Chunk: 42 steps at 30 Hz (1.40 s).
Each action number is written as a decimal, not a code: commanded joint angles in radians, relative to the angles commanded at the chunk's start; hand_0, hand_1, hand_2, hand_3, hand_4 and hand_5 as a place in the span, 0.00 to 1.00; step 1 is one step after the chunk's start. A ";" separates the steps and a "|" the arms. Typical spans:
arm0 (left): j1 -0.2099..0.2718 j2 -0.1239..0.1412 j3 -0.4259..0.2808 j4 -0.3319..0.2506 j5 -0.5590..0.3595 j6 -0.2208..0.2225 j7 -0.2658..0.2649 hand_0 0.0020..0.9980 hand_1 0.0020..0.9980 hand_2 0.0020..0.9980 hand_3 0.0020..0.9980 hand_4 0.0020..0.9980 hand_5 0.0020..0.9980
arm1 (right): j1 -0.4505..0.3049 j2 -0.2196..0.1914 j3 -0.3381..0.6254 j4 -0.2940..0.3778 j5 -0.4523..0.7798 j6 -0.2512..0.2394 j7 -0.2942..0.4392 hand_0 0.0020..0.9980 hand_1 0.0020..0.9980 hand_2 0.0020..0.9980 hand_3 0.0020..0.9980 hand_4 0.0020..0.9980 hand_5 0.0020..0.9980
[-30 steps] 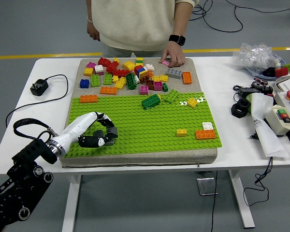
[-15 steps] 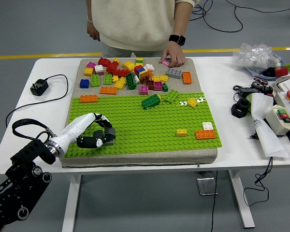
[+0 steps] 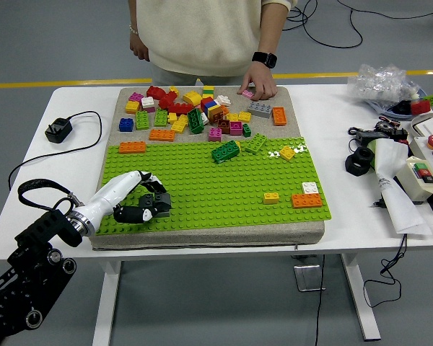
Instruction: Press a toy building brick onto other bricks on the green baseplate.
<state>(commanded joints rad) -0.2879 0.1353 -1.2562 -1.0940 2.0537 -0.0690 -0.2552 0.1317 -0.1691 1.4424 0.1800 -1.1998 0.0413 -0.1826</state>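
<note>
- Your left hand [image 3: 133, 202] lies low over the near left corner of the green baseplate [image 3: 202, 194], white palm up top, dark fingers [image 3: 159, 204] curled inward; you cannot tell from this view whether they grip a brick.
- The left arm [image 3: 36, 245] comes in from the lower left, past the desk's [image 3: 65, 173] near edge.
- Your right hand is out of view.
- On the baseplate, an orange brick [image 3: 307, 200] with a white brick [image 3: 310, 187] touching its far side sits near the right edge; a small yellow brick [image 3: 271, 197] stands just beside them to the left.
- Near the plate's far edge, a dark green brick [image 3: 225, 151] and a light green brick [image 3: 255, 143] lie tilted, with a yellow brick [image 3: 286, 152] to their right and an orange one [image 3: 132, 147] at the far left.
- Loose bricks [image 3: 195, 108] of many colours are heaped on the grey mat [image 3: 292, 119] beyond the plate.
- A person in a cream top stands at the desk's far edge, one hand [image 3: 260, 81], with a black watch at the wrist, resting fingertips on a pink brick [image 3: 247, 94] on the mat.
- A black charger [image 3: 58, 130] with its cable lies near the desk's left edge.
</note>
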 joint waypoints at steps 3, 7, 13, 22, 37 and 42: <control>0.000 0.001 0.000 0.004 0.000 0.000 -0.001 0.78 0.65 0.53 0.56 0.53 0.00 | 0.000 0.000 -0.001 0.000 0.000 0.000 0.000 0.79 0.71 0.76 0.77 1.00 0.69; 0.000 0.001 0.001 0.006 0.000 0.000 -0.002 0.79 0.64 0.53 0.57 0.53 0.00 | 0.000 0.000 -0.002 0.000 0.000 0.000 0.000 0.79 0.71 0.76 0.77 1.00 0.69; 0.001 0.002 0.001 0.010 -0.001 -0.001 -0.003 0.79 0.64 0.53 0.57 0.53 0.00 | -0.002 0.002 -0.002 0.000 -0.001 0.000 -0.001 0.79 0.71 0.76 0.77 1.00 0.69; 0.002 0.003 0.000 0.012 -0.001 -0.007 -0.010 0.81 0.65 0.53 0.57 0.54 0.00 | -0.004 0.003 -0.002 0.000 -0.002 0.000 -0.002 0.79 0.71 0.76 0.77 1.00 0.69; -0.002 0.003 -0.006 0.016 0.004 -0.009 -0.013 0.84 0.68 0.55 0.59 0.58 0.00 | -0.003 0.004 -0.003 0.000 0.002 -0.001 -0.002 0.79 0.71 0.76 0.77 1.00 0.69; -0.004 0.004 -0.008 0.018 0.006 -0.009 -0.012 0.85 0.68 0.55 0.60 0.58 0.00 | -0.003 0.004 -0.002 0.000 0.002 0.000 -0.002 0.79 0.71 0.76 0.77 1.00 0.69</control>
<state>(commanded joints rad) -0.2920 0.1391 -1.2640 -1.0764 2.0593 -0.0776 -0.2673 0.1285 -0.1650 1.4400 0.1800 -1.1979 0.0408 -0.1842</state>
